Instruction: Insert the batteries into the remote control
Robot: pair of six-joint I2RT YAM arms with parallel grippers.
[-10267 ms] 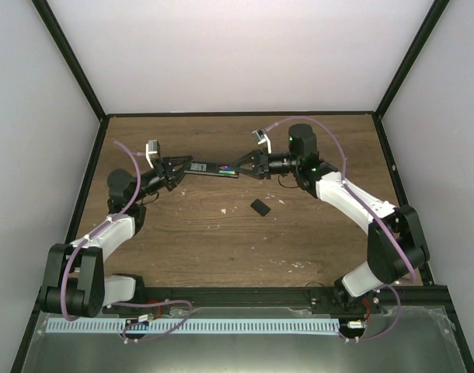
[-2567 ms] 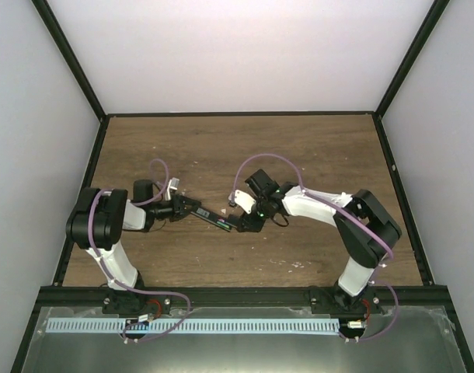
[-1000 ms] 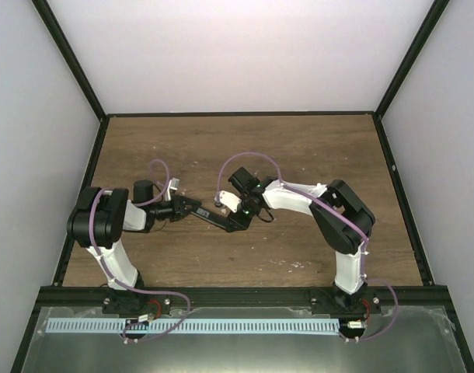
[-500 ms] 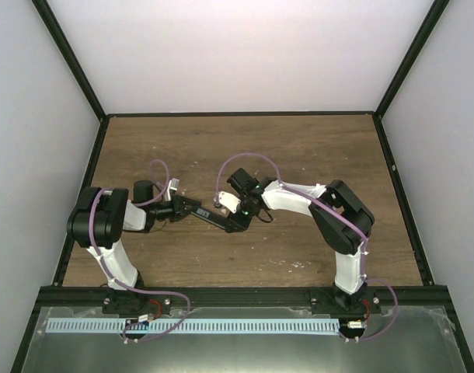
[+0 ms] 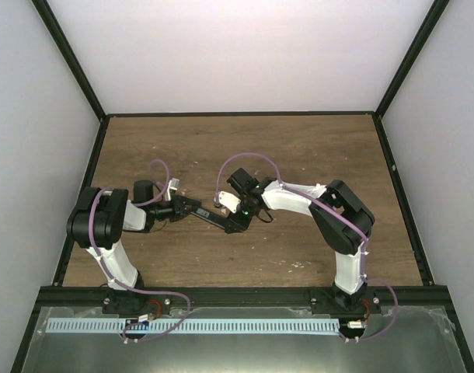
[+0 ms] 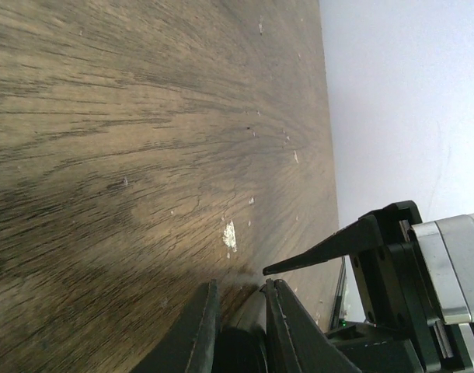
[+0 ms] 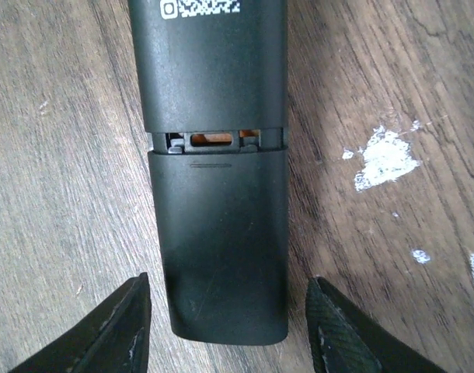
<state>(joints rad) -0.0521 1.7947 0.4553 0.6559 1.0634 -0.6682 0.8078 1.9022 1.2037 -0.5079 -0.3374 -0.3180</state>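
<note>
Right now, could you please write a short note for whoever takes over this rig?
Left gripper: shut on one end of the remote control, low over the table.
Right gripper: open, fingers straddling the remote's other end, not touching it.
Done: the battery cover sits on the remote's back. Batteries not visible.
Left: a narrow gap shows at the cover's seam, so it probably needs pushing fully shut before release.
</note>
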